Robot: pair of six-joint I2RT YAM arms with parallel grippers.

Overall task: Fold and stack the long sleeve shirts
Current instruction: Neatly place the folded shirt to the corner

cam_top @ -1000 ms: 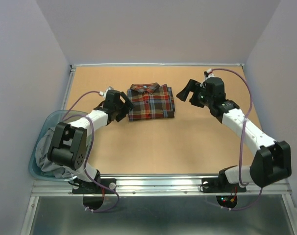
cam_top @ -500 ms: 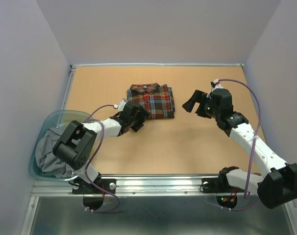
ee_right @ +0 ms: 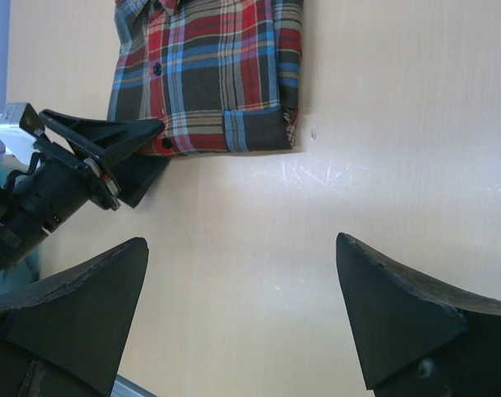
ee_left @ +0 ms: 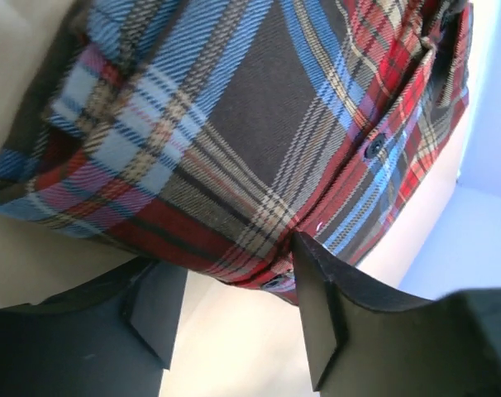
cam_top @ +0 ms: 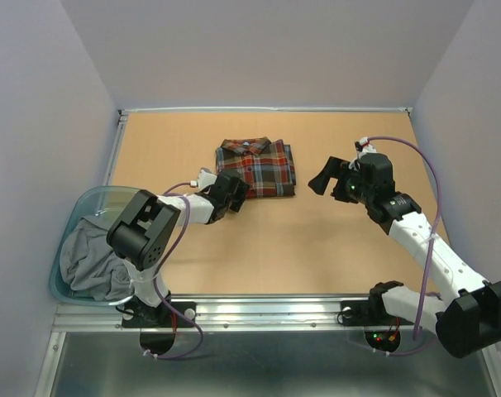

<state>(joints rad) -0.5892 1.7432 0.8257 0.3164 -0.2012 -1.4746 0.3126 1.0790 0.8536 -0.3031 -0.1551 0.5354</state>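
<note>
The folded plaid long sleeve shirt point(cam_top: 257, 167) lies flat at the back middle of the table, collar to the far side. It fills the left wrist view point(ee_left: 259, 132) and shows in the right wrist view point(ee_right: 213, 74). My left gripper point(cam_top: 236, 192) is open at the shirt's near left corner, low over the table, its fingers point(ee_left: 321, 322) on either side of the hem. My right gripper point(cam_top: 326, 177) is open and empty, hanging above bare table to the right of the shirt.
A clear blue tub point(cam_top: 62, 258) at the near left edge holds a crumpled grey garment point(cam_top: 89, 258). The tan table point(cam_top: 300, 240) is walled at the back and sides. The left arm point(ee_right: 60, 178) shows in the right wrist view.
My left gripper swung from the shirt's left side down to its near left corner. My right gripper drew back to the right and nearer, away from the shirt. The shirt stays put.
</note>
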